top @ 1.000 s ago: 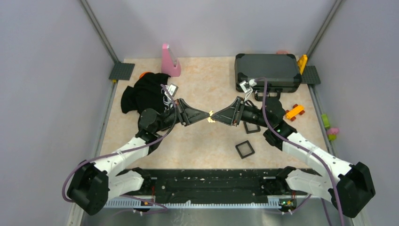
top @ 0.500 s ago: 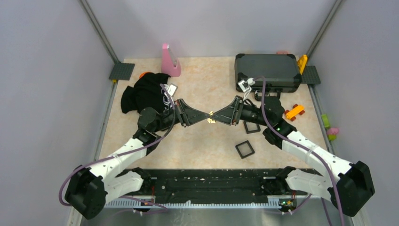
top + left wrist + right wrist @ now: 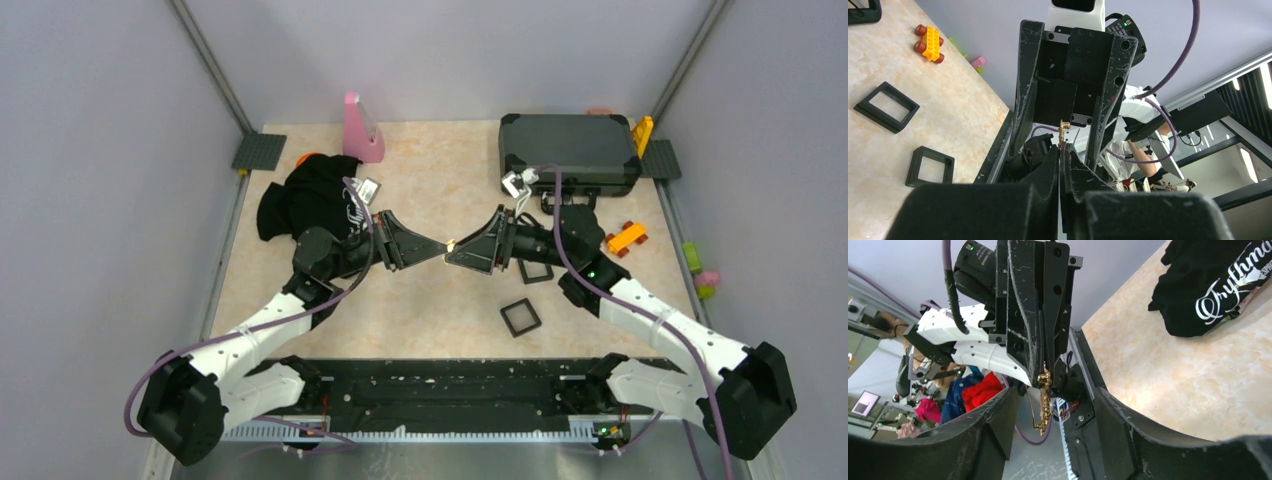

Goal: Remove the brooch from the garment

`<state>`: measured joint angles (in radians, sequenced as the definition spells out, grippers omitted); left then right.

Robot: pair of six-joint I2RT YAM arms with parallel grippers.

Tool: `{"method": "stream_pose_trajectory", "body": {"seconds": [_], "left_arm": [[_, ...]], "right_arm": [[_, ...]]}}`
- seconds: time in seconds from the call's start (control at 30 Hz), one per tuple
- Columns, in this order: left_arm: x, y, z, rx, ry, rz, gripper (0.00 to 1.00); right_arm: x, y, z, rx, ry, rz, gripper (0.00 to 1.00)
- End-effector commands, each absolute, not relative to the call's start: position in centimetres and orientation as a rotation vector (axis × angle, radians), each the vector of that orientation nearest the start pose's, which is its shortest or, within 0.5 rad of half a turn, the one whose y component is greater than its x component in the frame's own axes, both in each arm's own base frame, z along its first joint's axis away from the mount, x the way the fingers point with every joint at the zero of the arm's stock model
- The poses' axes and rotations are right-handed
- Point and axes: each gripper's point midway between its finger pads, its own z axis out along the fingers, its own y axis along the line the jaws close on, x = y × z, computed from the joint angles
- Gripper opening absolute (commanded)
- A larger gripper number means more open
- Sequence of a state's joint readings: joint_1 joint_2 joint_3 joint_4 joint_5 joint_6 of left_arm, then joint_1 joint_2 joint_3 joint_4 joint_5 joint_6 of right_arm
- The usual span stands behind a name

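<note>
The brooch is a tiny gold ornament held in mid-air over the table's middle. My left gripper is shut on its end; in the left wrist view the brooch sticks out of the closed tips. My right gripper is open, its fingers standing either side of the brooch without touching it. The garment, a black T-shirt with white script, lies crumpled at the back left, apart from the brooch; it also shows in the right wrist view.
A dark grey hard case stands at the back right. Two black square frames lie under and in front of the right arm. An orange-yellow toy brick and a pink object are further back.
My right gripper's fingers have spread apart around the brooch. The left gripper keeps its grip on the brooch and has barely moved.
</note>
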<state>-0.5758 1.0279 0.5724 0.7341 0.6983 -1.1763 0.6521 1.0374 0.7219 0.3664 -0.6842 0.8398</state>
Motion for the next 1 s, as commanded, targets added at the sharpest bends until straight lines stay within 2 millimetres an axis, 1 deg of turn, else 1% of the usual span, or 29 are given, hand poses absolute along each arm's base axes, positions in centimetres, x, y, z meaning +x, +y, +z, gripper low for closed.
{"method": "stream_pose_trajectory", "body": {"seconds": [0.0, 0.23, 0.33, 0.5, 0.63, 0.77, 0.9, 0.97], "left_arm": [[18.0, -28.9, 34.5, 0.305, 1.532, -1.867, 0.00], [18.2, -29.0, 34.1, 0.279, 1.523, -1.893, 0.00], [18.1, -29.0, 34.3, 0.277, 1.510, -1.912, 0.00], [17.9, -28.9, 34.5, 0.280, 1.503, -1.920, 0.00], [17.8, -28.8, 34.6, 0.271, 1.499, -1.923, 0.00], [17.8, -28.8, 34.6, 0.277, 1.498, -1.928, 0.00], [17.7, -28.9, 34.6, 0.278, 1.496, -1.932, 0.00], [17.7, -28.9, 34.5, 0.281, 1.498, -1.933, 0.00]], "right_arm": [[16.2, 30.5, 33.9, -0.575, 1.597, 1.687, 0.62], [15.3, 29.8, 35.3, -0.550, 1.513, 1.734, 0.66], [15.5, 29.6, 35.1, -0.513, 1.505, 1.736, 0.65], [15.9, 29.0, 35.0, -0.461, 1.497, 1.714, 0.53], [15.9, 28.9, 34.8, -0.458, 1.502, 1.713, 0.47], [15.8, 29.0, 34.8, -0.456, 1.507, 1.732, 0.44], [15.7, 29.0, 35.1, -0.458, 1.492, 1.747, 0.38], [15.7, 29.0, 35.1, -0.463, 1.487, 1.753, 0.37]]}}
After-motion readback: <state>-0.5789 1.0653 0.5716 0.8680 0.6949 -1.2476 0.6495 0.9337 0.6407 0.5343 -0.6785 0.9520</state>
